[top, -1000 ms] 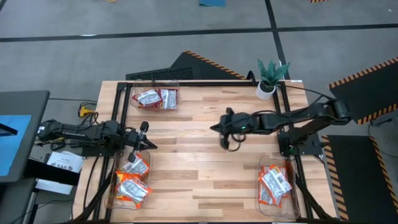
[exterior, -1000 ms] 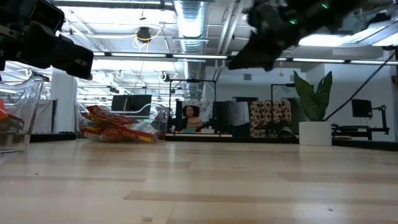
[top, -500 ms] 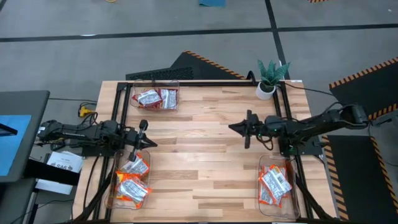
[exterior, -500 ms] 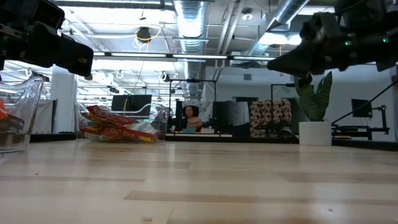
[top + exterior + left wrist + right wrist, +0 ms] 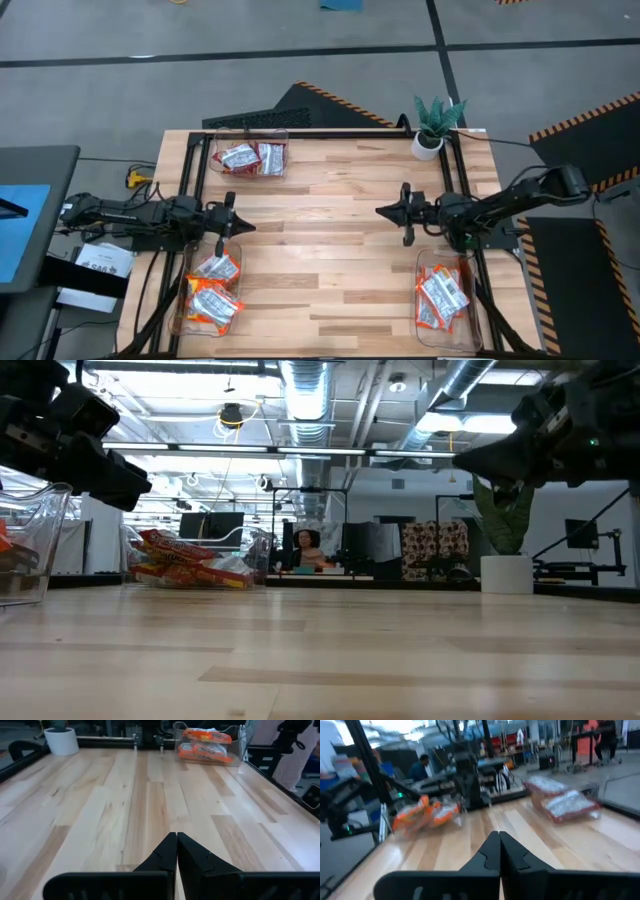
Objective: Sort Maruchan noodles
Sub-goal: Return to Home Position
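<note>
- Wooden table in a workshop, seen from above; the potted plant at one far corner is my landmark.
- Step in hand, as I judge it: bringing both arms to their rest pose. Every Maruchan packet I can see lies in a bin, so the sorting looks finished.
- Left claw: fingers pressed together on nothing. It hovers at the table edge opposite the plant's side, about midway along that edge.
- Right claw: likewise closed and bare. It hovers on the plant's side, a little forward of the plant.
- Silver-white packets: in the far bin, at the corner straight across from the plant, well apart from both claws.
- Orange packets: in the diagonal bin, at the corner diagonally opposite the plant, just beside my left claw.
- More orange packets: in the front bin, straight forward of the plant, near my right claw.
- Next move, in my judgement: no grasp, only folding the arms back clear of the bin walls.
</note>
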You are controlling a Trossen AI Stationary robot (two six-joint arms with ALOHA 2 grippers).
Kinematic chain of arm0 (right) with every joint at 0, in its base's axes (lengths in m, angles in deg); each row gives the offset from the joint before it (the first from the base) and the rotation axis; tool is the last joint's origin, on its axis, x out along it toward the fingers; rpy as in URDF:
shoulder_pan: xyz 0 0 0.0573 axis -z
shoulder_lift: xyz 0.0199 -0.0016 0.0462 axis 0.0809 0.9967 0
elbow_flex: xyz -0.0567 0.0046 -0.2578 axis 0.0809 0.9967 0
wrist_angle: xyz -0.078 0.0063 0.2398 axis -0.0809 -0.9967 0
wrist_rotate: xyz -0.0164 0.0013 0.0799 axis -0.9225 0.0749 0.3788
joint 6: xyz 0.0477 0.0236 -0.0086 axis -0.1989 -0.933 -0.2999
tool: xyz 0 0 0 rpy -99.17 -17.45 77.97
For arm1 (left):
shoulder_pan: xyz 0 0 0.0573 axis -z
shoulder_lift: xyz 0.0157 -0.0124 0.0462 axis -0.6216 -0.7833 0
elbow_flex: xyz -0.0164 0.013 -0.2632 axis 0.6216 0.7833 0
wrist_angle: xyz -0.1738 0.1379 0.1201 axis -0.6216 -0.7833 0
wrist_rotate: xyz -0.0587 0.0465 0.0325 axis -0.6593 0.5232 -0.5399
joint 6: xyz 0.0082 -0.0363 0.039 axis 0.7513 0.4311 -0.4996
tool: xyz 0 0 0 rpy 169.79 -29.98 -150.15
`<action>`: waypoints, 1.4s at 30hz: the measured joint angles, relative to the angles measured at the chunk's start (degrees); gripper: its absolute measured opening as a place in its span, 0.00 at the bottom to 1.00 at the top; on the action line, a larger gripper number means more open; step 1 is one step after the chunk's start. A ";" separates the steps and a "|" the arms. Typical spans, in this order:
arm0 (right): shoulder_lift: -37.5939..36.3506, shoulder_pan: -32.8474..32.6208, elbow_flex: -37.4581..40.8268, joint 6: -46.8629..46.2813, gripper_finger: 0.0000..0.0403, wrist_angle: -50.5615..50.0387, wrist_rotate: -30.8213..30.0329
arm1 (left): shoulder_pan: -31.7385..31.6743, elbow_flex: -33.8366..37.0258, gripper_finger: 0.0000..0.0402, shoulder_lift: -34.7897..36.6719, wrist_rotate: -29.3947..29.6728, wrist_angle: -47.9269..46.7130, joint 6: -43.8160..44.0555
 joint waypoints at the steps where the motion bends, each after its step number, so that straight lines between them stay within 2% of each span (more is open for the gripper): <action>1: 0.06 -0.17 0.00 0.12 0.03 -0.31 0.04 | 0.00 0.01 0.00 -0.01 0.01 -0.02 0.02; 7: 1.80 -1.58 0.02 2.76 0.03 -1.53 0.04 | 0.28 0.02 0.00 2.18 -0.05 -0.22 -0.25; 14: 4.68 -1.77 0.04 0.55 0.07 -2.73 0.00 | 1.01 0.07 0.00 12.10 -0.04 0.78 -0.16; 18: 6.49 -1.52 0.06 -4.22 0.10 -4.97 -0.02 | 1.02 0.07 0.00 11.58 0.04 3.40 -0.13; 21: 7.29 -0.74 0.03 -4.44 0.11 -8.38 -0.03 | 1.01 0.07 0.00 11.93 0.02 -0.70 -0.11; 33: 8.85 -0.63 -0.25 -4.60 0.10 -20.14 -0.04 | 1.01 0.07 0.00 11.85 0.00 0.02 -0.13; 42: 8.83 -0.63 -0.31 -4.48 0.11 -23.47 -0.09 | 0.98 0.07 0.00 11.82 0.00 -0.01 -0.13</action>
